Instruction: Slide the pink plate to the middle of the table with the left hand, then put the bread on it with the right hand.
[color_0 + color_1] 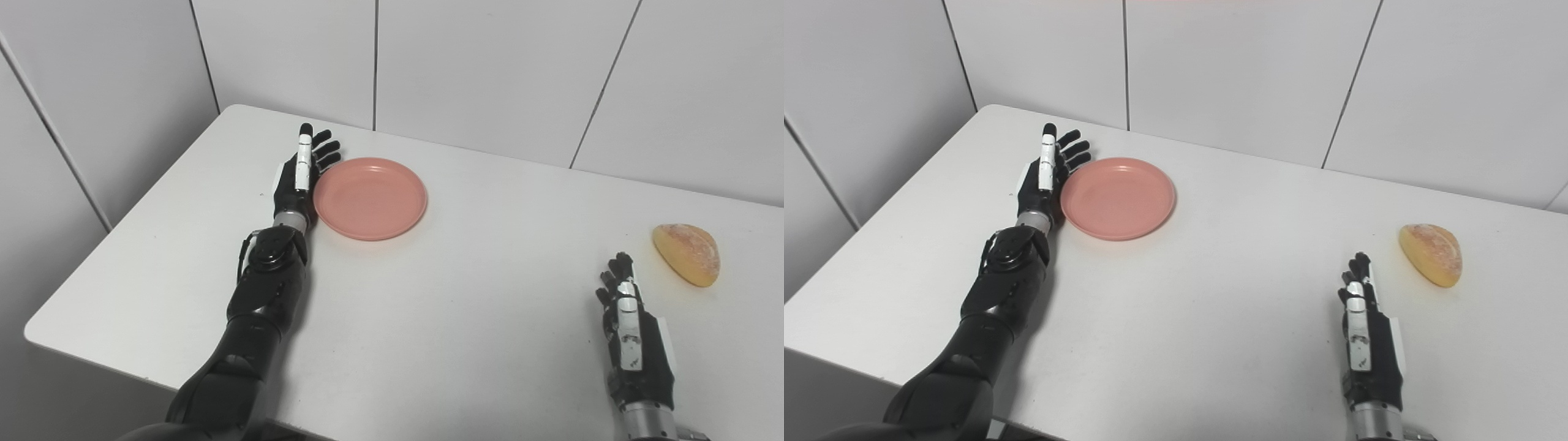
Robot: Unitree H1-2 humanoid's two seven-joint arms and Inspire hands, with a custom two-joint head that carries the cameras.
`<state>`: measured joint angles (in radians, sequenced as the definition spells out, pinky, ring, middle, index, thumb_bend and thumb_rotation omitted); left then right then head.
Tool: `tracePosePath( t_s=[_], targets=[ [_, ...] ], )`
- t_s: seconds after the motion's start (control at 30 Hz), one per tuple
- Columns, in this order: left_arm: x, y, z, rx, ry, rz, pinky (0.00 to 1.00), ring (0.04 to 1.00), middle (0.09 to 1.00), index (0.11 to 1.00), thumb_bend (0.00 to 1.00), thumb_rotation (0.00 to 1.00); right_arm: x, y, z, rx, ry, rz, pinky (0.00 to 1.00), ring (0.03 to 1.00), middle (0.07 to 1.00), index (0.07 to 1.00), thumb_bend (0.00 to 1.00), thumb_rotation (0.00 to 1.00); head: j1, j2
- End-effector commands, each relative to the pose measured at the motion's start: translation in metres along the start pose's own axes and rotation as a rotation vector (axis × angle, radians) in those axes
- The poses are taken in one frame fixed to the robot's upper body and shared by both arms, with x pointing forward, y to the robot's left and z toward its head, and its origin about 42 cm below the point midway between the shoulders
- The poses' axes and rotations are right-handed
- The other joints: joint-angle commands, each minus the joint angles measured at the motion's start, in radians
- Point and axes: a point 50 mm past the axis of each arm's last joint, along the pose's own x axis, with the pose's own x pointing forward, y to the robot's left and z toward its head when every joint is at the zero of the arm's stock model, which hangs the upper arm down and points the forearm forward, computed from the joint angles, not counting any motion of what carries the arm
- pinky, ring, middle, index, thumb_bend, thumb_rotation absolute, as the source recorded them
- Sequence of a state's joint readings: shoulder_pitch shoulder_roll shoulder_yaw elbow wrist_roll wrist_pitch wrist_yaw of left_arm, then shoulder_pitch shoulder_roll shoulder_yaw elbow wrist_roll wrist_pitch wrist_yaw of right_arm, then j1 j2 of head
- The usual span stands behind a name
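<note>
The pink plate (370,197) lies flat on the white table (429,306), left of the middle and toward the back. My left hand (301,174) is open, fingers stretched out, with its palm side right against the plate's left rim. The bread (686,253), a golden half-round roll, lies near the table's right edge. My right hand (634,334) is open and empty, resting low near the front right, a short way in front and to the left of the bread, not touching it.
White tiled walls (490,67) stand behind and to the left of the table. The table's left edge (122,226) runs well to the left of my left arm, and its front edge is near my elbow.
</note>
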<state>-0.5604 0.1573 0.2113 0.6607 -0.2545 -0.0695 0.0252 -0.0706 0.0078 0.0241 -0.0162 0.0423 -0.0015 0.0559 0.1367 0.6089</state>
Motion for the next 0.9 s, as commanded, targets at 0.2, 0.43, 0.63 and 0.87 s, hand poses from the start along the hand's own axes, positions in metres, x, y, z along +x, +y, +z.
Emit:
tracePosePath(
  t_s=[0.2, 0.43, 0.63, 0.87],
  targets=[
    [-0.008, -0.034, 0.002, 0.018, -0.010, -0.110, 0.83, 0.841, 0.823, 0.817, 0.71, 1.00, 0.014, 0.007, 0.014, 0.017, -0.060, -0.011, 1.00, 1.000, 1.000, 1.000, 0.70, 0.95, -0.051, 0.013],
    [-0.026, -0.052, -0.006, -0.035, 0.011, -0.177, 0.80, 0.819, 0.806, 0.802, 0.73, 1.00, 0.022, 0.011, 0.016, 0.007, -0.076, -0.031, 1.00, 1.000, 1.000, 1.000, 0.69, 0.95, -0.120, 0.027],
    [-0.040, -0.059, -0.009, -0.050, 0.022, -0.187, 0.81, 0.828, 0.812, 0.807, 0.71, 1.00, 0.026, 0.017, 0.015, 0.008, -0.088, -0.042, 1.00, 1.000, 1.000, 1.000, 0.69, 0.94, -0.207, 0.032],
    [-0.058, -0.068, -0.015, -0.037, 0.030, -0.261, 0.84, 0.848, 0.831, 0.831, 0.69, 1.00, 0.028, 0.028, 0.015, 0.022, -0.095, -0.054, 1.00, 1.000, 1.000, 1.000, 0.75, 0.93, -0.273, 0.032]
  ],
)
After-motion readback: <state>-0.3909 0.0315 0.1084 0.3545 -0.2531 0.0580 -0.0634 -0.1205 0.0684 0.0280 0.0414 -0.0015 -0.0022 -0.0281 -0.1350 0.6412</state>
